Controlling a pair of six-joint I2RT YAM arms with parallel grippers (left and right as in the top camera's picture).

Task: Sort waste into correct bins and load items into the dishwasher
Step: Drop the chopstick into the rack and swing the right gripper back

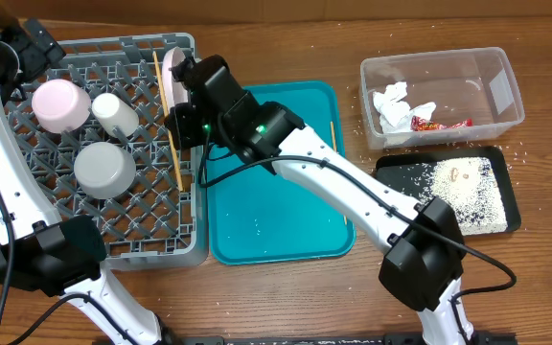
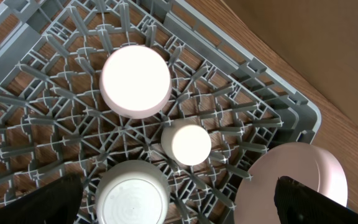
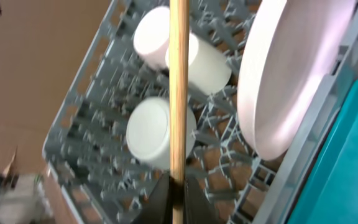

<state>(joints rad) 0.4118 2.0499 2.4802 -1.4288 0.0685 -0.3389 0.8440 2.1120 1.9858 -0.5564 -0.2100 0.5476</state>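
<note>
R gripper (image 3: pixel 179 190) clamped on chopstick (image 3: pixel 179 93) — light, stiff, slick, prob. swivels unless pinched mid-length — L gripper (image 2: pixel 176 186) jaws apart, empty.

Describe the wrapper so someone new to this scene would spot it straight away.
Start at the clear plastic tub at upper right in the overhead view, just above the black tray. Inside, along its near wall, the wrapper lies beside crumpled white tissue; it is small, crinkled and the only red thing there.
</note>
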